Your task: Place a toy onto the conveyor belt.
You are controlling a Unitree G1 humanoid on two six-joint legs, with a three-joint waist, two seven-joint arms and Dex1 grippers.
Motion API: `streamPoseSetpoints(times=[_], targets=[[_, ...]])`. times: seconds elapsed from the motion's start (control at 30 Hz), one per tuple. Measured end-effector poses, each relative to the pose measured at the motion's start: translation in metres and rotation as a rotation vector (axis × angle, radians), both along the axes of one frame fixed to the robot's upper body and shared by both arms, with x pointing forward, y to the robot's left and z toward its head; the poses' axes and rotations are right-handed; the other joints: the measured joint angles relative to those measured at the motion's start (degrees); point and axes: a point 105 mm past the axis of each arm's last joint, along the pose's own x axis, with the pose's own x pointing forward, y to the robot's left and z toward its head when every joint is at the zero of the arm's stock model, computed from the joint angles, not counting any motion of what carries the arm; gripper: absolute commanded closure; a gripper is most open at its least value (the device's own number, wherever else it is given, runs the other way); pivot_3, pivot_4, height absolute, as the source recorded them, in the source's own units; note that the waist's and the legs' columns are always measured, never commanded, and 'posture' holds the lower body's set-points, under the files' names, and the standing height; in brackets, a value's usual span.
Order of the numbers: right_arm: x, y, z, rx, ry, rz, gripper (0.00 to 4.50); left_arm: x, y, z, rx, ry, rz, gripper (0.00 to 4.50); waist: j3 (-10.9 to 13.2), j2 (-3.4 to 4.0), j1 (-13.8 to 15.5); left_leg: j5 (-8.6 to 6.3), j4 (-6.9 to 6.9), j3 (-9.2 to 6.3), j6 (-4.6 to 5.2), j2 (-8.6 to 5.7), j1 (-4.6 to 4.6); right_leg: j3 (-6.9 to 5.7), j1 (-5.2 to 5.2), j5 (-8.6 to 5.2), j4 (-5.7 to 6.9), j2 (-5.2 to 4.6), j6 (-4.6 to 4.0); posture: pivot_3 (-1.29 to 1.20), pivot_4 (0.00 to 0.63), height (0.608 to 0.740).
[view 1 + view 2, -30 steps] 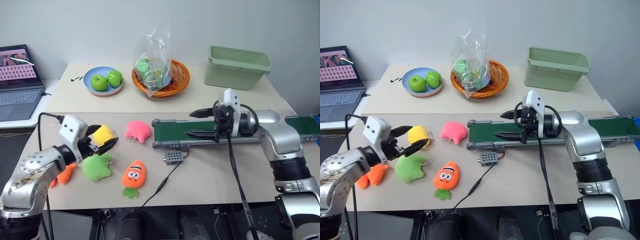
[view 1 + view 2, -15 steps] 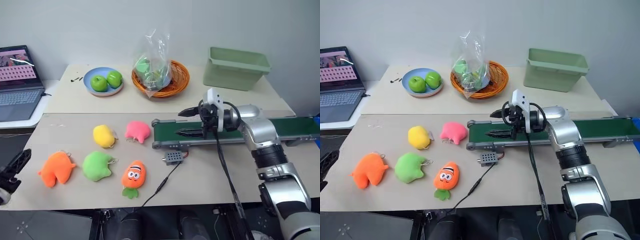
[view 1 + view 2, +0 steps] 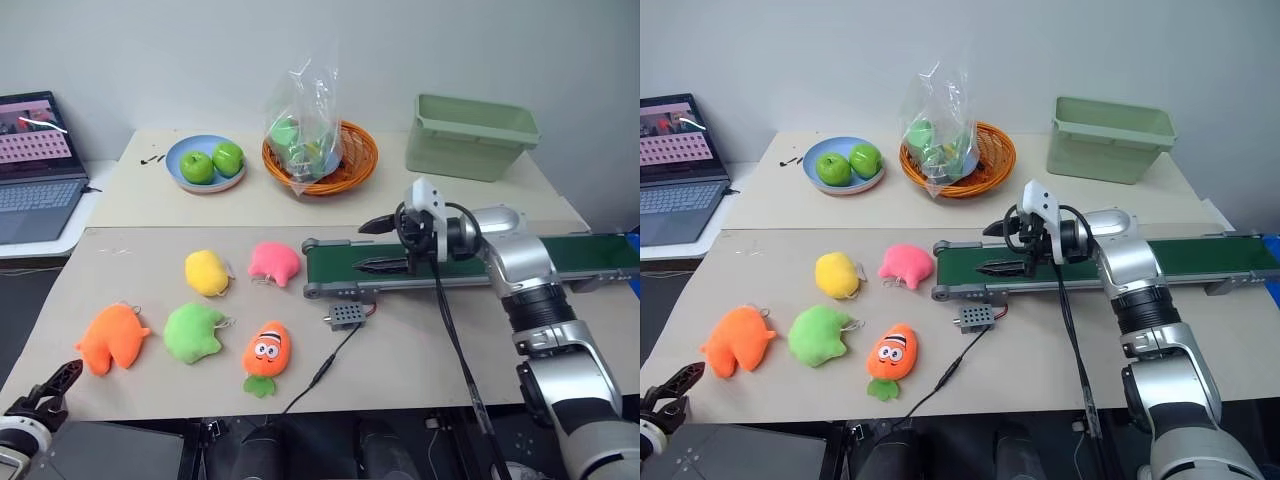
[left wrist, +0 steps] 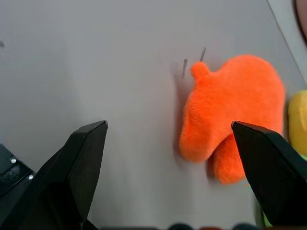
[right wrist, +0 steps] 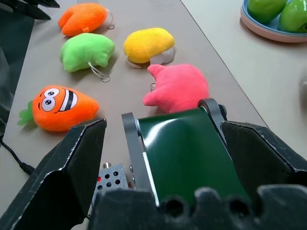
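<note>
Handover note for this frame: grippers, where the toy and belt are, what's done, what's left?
Left gripper: open, empty, low at the table's near left corner, short of the toy.
Right gripper: open, empty, over the conveyor belt at its left end.
The toy lies on the table, far from the belt.
Done: nothing placed.
Left: grasp the toy, carry it over and set it on the belt.
</note>
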Motion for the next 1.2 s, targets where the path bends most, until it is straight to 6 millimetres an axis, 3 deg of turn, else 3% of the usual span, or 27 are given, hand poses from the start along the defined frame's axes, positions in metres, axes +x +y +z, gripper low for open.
streamPoseSetpoints(times=[0.3,0.53,0.67,0.73,0.8,0.83,0.87,1.03,1.2], targets=[[0.000,-0.007,0.012,-0.004,-0.050,-0.028,0.00,0.050,-0.032,0.006,-0.030,-0.092,-0.162,0.09,0.0,-0.01,0.7,0.04,0.00,0.00,-0.06,0.00,-0.05,-0.02,-0.01,0.00,-0.03,0.01,-0.01,0.00,0.150,0.740],[-0.001,-0.014,0.012,-0.017,-0.057,-0.066,0.00,0.062,-0.030,0.005,-0.022,-0.092,-0.182,0.09,0.0,-0.01,0.3,0.05,-0.16,0.02,-0.08,0.00,0.05,0.01,-0.03,0.01,0.00,0.01,-0.01,0.00,0.150,0.740],[-0.001,-0.017,0.018,-0.020,-0.087,-0.083,0.00,0.067,-0.030,0.001,-0.033,-0.096,-0.176,1.04,0.0,0.01,0.6,0.09,-0.21,0.01,-0.13,0.00,0.10,0.00,-0.01,0.01,0.03,0.03,-0.02,0.00,0.150,0.740],[-0.001,-0.018,0.020,-0.023,-0.095,-0.086,0.00,0.068,-0.029,-0.001,-0.033,-0.096,-0.168,1.86,0.0,0.01,0.8,0.11,-0.21,0.00,-0.16,-0.01,0.08,-0.01,-0.01,0.01,0.01,0.01,-0.02,0.00,0.150,0.740],[-0.001,-0.018,0.021,-0.022,-0.099,-0.086,0.00,0.069,-0.030,-0.002,-0.040,-0.100,-0.169,2.39,0.0,0.00,0.8,0.11,-0.21,0.01,-0.16,-0.02,0.05,-0.01,-0.01,0.01,-0.02,0.01,-0.02,0.00,0.150,0.740],[-0.001,-0.018,0.022,-0.024,-0.102,-0.089,0.00,0.072,-0.033,-0.002,-0.049,-0.115,-0.173,2.99,0.0,0.00,0.8,0.11,-0.21,0.01,-0.16,-0.02,0.04,0.00,-0.01,0.01,-0.05,0.00,-0.02,0.00,0.150,0.740],[-0.001,-0.019,0.022,-0.026,-0.102,-0.092,0.00,0.074,-0.035,-0.001,-0.058,-0.131,-0.177,3.21,0.0,0.00,0.8,0.11,-0.21,0.01,-0.16,-0.03,0.03,0.00,-0.02,0.01,-0.04,-0.01,-0.02,0.00,0.150,0.740],[-0.001,-0.022,0.020,-0.030,-0.099,-0.101,0.00,0.083,-0.045,0.016,-0.078,-0.245,-0.209,3.21,0.0,-0.01,0.7,0.11,-0.21,0.00,-0.16,0.01,0.02,-0.01,-0.03,0.01,-0.04,0.00,-0.02,0.00,0.150,0.740],[-0.001,-0.023,0.021,-0.030,-0.101,-0.105,0.00,0.103,-0.064,0.075,0.011,-0.444,-0.308,3.21,0.0,-0.01,0.8,0.11,-0.21,-0.02,-0.17,-0.01,0.00,0.00,-0.02,0.01,-0.06,-0.01,-0.02,0.00,0.150,0.740]])
